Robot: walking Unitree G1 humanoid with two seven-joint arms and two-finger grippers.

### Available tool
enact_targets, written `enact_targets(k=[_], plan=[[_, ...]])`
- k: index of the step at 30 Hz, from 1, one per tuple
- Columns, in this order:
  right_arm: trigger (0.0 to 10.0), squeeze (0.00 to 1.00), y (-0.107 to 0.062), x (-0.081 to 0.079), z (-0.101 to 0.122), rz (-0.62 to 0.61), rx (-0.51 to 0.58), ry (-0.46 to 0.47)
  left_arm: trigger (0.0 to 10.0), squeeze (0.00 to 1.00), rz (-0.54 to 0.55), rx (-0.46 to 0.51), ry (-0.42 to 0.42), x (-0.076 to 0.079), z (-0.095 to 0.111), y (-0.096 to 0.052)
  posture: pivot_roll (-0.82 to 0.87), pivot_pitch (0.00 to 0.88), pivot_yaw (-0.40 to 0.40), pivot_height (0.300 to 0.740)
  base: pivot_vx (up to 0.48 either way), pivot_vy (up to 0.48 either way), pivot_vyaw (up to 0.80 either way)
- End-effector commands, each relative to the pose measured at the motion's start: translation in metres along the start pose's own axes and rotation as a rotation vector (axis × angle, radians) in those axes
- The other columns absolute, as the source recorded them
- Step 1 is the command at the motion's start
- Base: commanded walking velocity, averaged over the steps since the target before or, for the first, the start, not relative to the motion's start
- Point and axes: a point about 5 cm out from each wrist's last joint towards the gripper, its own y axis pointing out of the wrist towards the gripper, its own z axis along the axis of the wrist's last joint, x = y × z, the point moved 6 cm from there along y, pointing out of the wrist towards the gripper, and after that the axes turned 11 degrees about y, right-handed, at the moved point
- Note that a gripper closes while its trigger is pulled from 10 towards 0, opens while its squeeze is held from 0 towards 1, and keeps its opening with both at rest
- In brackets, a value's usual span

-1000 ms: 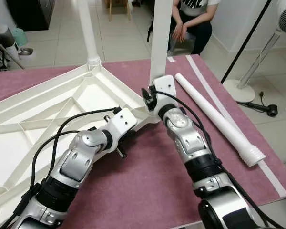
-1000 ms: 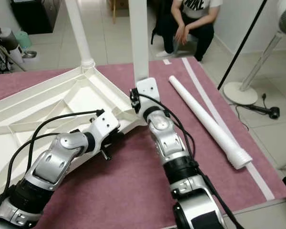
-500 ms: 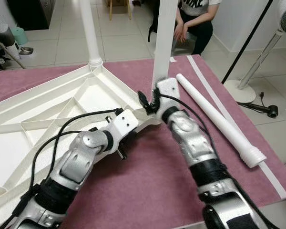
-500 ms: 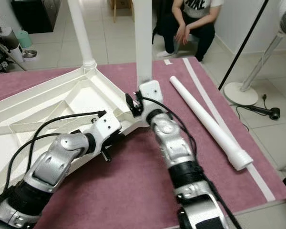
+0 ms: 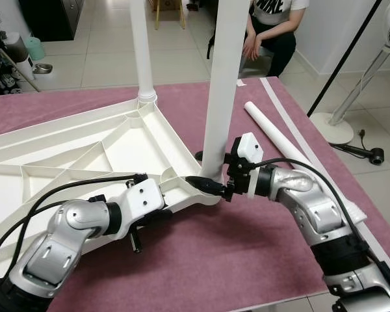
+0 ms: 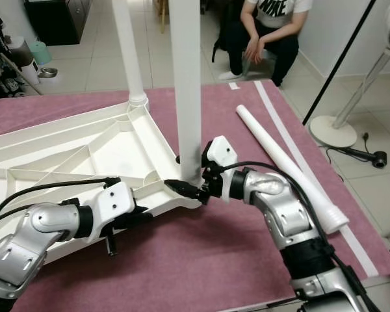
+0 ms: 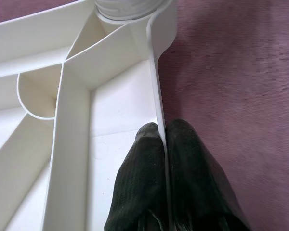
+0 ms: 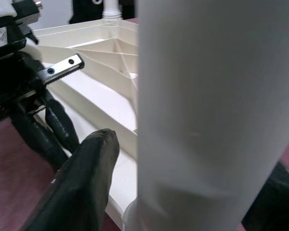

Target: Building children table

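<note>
The white tabletop lies upside down on the purple mat, ribs up. One white leg stands at its far corner. A second leg stands upright in the near corner socket. My left gripper is shut on the tabletop's thin rim, one finger on each side. My right gripper reaches in from the right at the near leg's base. Its fingers straddle the leg, with a slim gap showing beside it. A third leg lies loose on the mat to the right.
A person squats on the tiled floor beyond the mat. A fan stand and a black slanted pole are at the right. Bowls and clutter sit at the far left. The mat's near edge is close to my arms.
The camera has shifted. My right arm has swung around the near leg, from in front of it to its right side, and is still at about the same height. The left gripper kept its hold.
</note>
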Motion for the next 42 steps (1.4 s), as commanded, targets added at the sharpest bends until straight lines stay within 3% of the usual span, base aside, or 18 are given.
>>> enact_targets(k=[1,2,3,4,6,10,11,19,25,26,31,32,34,35,36,38,40,42], plan=[[4.4,0.0,0.009,-0.012,-0.003,0.079,-0.014,0.005,10.0,0.0,0.062,0.147,0.156,-0.012,0.043,-0.012,0.11,0.0,0.014,0.74,0.0,0.0,0.0],[2.0,0.0,0.011,-0.012,-0.001,0.084,-0.004,0.009,10.0,0.0,0.07,0.152,0.154,-0.012,0.043,-0.012,0.11,0.0,0.014,0.74,0.0,0.0,0.0],[2.0,0.0,0.011,-0.012,-0.001,0.084,-0.004,0.009,10.0,0.0,0.07,0.152,0.154,-0.012,0.043,-0.012,0.11,0.0,0.014,0.74,0.0,0.0,0.0],[0.0,0.0,0.015,-0.009,-0.001,0.061,0.006,0.012,10.0,0.0,0.092,0.158,0.147,-0.016,0.045,-0.01,0.11,0.0,0.014,0.74,0.0,0.0,0.0],[0.0,0.0,0.015,-0.009,-0.001,0.061,0.006,0.012,10.0,0.0,0.092,0.158,0.147,-0.016,0.045,-0.01,0.11,0.0,0.014,0.74,0.0,0.0,0.0],[0.0,0.0,0.034,0.037,-0.01,-0.324,0.003,0.031,10.0,0.0,0.313,0.099,0.092,-0.057,0.047,0.011,0.12,0.0,0.012,0.74,0.0,0.0,0.0],[0.0,0.0,0.034,0.037,-0.01,-0.324,0.003,0.031,10.0,0.0,0.313,0.099,0.092,-0.057,0.047,0.011,0.12,0.0,0.012,0.74,0.0,0.0,0.0],[0.0,0.0,0.036,0.084,-0.01,-0.837,0.017,0.022,10.0,0.0,0.51,0.093,0.008,-0.102,0.071,0.034,0.11,0.0,0.018,0.74,0.0,0.0,0.0],[0.0,0.0,0.045,0.081,-0.003,-0.843,0.056,0.034,10.0,0.0,0.504,0.115,0.02,-0.104,0.08,0.037,0.11,0.0,0.021,0.74,0.0,0.0,0.0],[10.0,0.0,0.05,0.077,0.004,-0.809,0.095,0.039,10.0,0.0,0.495,0.118,0.031,-0.103,0.081,0.037,0.11,0.0,0.022,0.74,0.0,0.0,0.0],[10.0,0.0,0.053,0.07,0.015,-0.762,0.152,0.013,10.0,0.0,0.481,0.11,0.048,-0.101,0.078,0.035,0.11,0.0,0.022,0.74,0.0,0.0,0.0],[10.0,1.0,0.055,0.065,0.019,-0.707,0.184,0.033,10.0,0.0,0.471,0.107,0.055,-0.098,0.076,0.033,0.11,0.0,0.02,0.74,0.0,0.0,0.0],[10.0,1.0,0.055,0.065,0.019,-0.707,0.184,0.033,10.0,0.0,0.471,0.107,0.055,-0.098,0.076,0.033,0.11,0.0,0.02,0.74,0.0,0.0,0.0],[10.0,0.75,0.056,0.058,0.022,-0.64,0.201,0.041,10.0,0.0,0.453,0.11,0.063,-0.095,0.075,0.032,0.11,0.0,0.019,0.74,0.0,0.0,0.0],[10.0,0.0,0.056,0.046,0.027,-0.519,0.212,0.041,10.0,0.0,0.406,0.127,0.088,-0.085,0.075,0.028,0.11,0.0,0.017,0.74,0.0,0.0,0.0],[10.0,0.0,0.056,0.046,0.027,-0.519,0.212,0.041,10.0,0.0,0.406,0.127,0.088,-0.085,0.075,0.028,0.11,0.0,0.017,0.74,0.0,0.0,0.0],[10.0,0.0,0.046,0.019,0.027,-0.273,0.173,0.02,10.0,0.0,0.275,0.16,0.151,-0.059,0.074,0.015,0.11,0.0,0.014,0.74,0.0,0.0,0.0],[10.0,0.0,0.039,0.008,0.024,-0.183,0.145,0.016,10.0,0.0,0.224,0.167,0.173,-0.049,0.072,0.009,0.11,0.0,0.014,0.74,0.0,0.0,0.0]])
